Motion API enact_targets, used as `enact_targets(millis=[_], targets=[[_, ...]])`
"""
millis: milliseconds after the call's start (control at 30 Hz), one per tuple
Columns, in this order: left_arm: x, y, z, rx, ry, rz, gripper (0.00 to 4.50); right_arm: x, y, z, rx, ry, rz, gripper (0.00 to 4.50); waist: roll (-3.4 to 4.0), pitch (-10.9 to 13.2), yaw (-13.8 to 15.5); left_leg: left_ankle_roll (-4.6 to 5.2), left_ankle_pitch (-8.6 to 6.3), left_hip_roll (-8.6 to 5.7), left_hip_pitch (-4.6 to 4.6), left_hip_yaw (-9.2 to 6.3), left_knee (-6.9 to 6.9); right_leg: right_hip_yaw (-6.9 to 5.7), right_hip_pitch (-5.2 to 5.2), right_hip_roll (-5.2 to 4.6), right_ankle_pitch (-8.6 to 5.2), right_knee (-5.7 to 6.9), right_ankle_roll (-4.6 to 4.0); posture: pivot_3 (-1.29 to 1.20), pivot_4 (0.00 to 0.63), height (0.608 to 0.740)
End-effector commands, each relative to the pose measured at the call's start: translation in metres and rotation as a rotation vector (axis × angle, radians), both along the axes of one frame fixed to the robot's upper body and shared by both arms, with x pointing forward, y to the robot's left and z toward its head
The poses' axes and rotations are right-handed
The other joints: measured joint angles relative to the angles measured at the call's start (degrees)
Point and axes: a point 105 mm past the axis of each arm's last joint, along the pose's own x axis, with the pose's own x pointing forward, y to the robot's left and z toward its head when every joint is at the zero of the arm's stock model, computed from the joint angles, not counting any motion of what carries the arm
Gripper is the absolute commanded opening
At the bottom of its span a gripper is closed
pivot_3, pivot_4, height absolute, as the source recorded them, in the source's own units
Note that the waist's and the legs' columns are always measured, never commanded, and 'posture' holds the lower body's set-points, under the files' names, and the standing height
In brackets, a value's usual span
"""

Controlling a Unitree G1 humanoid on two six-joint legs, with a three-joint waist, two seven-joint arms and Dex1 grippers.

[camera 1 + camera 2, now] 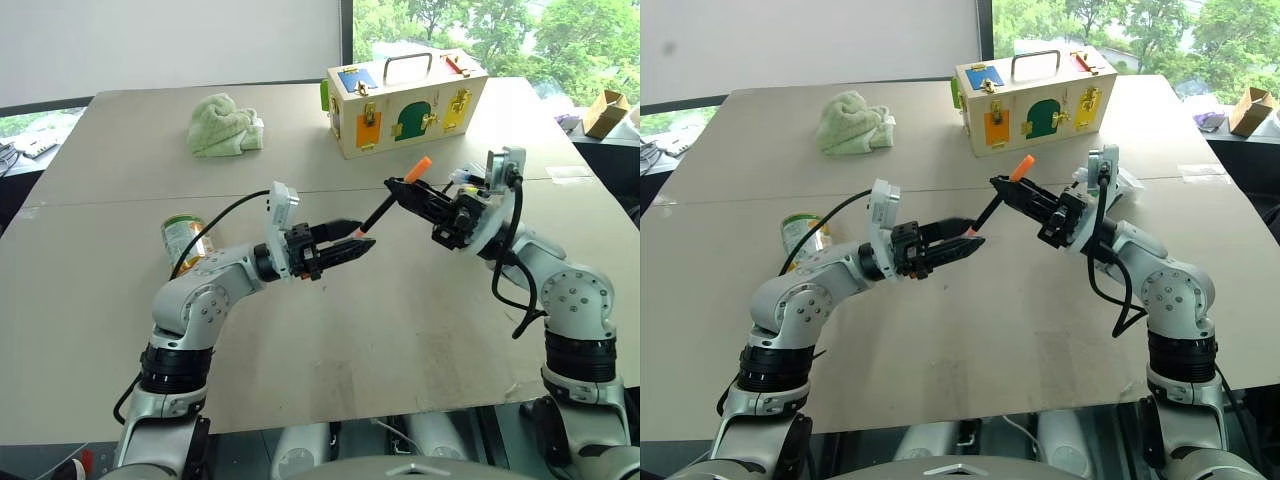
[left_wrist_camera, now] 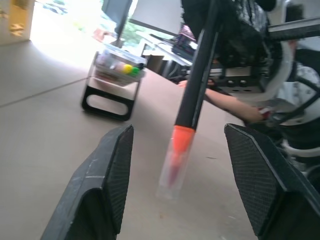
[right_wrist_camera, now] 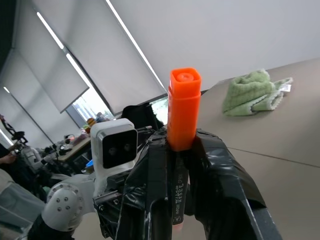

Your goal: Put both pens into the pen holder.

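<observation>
Right gripper [image 1: 415, 196] clamps orange-ended pen [image 1: 390, 204] (above desk [image 1: 380, 330]); left gripper [image 1: 350, 246] fingers parted around its lower tip.

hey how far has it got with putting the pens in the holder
Done: unclear; pens already lie in the pen holder. In hand: the right claw is shut on the orange-ended pen, whose lower end sits between the open left claw's fingers. Left: carrying it to the holder; a second loose pen isn't seen.

Bare table [image 1: 330, 340] below; wooden box [image 1: 405, 105], towel [image 1: 224, 125] beyond.
</observation>
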Motion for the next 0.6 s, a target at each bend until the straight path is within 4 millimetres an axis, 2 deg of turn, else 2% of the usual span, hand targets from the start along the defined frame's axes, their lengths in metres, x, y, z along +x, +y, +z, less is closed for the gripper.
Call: enact_targets(millis=[33,100,233,333,467,600], targets=[[-0.004,0.009,0.023,0.104,-0.16,0.023,2.7,0.004,-0.021,0.034,-0.166,-0.251,-0.111,0.08,0.03,0.04,-0.06,0.0,0.0,-0.01,-0.02,0.02,0.0,0.01,-0.03,0.0,0.0,0.0,0.0,0.0,0.15,0.74],[-0.008,0.011,0.026,0.217,-0.211,0.016,2.7,0.003,-0.024,0.05,-0.392,-0.434,-0.133,0.08,0.21,0.3,-0.18,0.0,0.0,-0.01,-0.05,0.03,-0.02,0.02,-0.08,0.0,0.0,0.0,0.0,0.0,0.15,0.74],[-0.008,0.018,0.022,0.396,-0.255,0.029,2.7,0.006,-0.032,0.074,-0.666,-0.665,-0.163,0.08,0.24,0.33,-0.18,-0.01,0.0,0.02,-0.02,0.07,-0.14,0.08,-0.13,0.08,-0.03,-0.07,-0.02,0.0,0.15,0.74],[-0.005,0.027,0.018,0.549,-0.307,0.046,2.7,0.02,-0.052,0.07,-0.928,-0.758,-0.21,0.08,0.23,0.34,-0.15,-0.02,0.01,0.03,-0.01,0.08,-0.28,0.08,-0.11,0.1,-0.03,-0.24,-0.02,0.0,0.15,0.74],[-0.002,0.029,0.034,0.523,-0.352,0.08,2.7,0.024,-0.055,0.073,-1.011,-0.81,-0.206,0.08,0.19,0.37,0.0,0.01,-0.01,0.02,-0.11,0.13,-0.27,0.08,-0.1,0.0,-0.01,-0.42,0.0,0.0,0.15,0.74],[-0.015,0.014,0.042,0.41,-0.355,0.02,2.7,0.026,-0.057,0.07,-1.055,-0.812,-0.191,0.08,0.2,0.38,0.0,0.0,0.0,0.03,-0.12,0.12,-0.35,0.04,-0.1,0.0,-0.01,-0.52,0.0,0.0,0.15,0.74]])
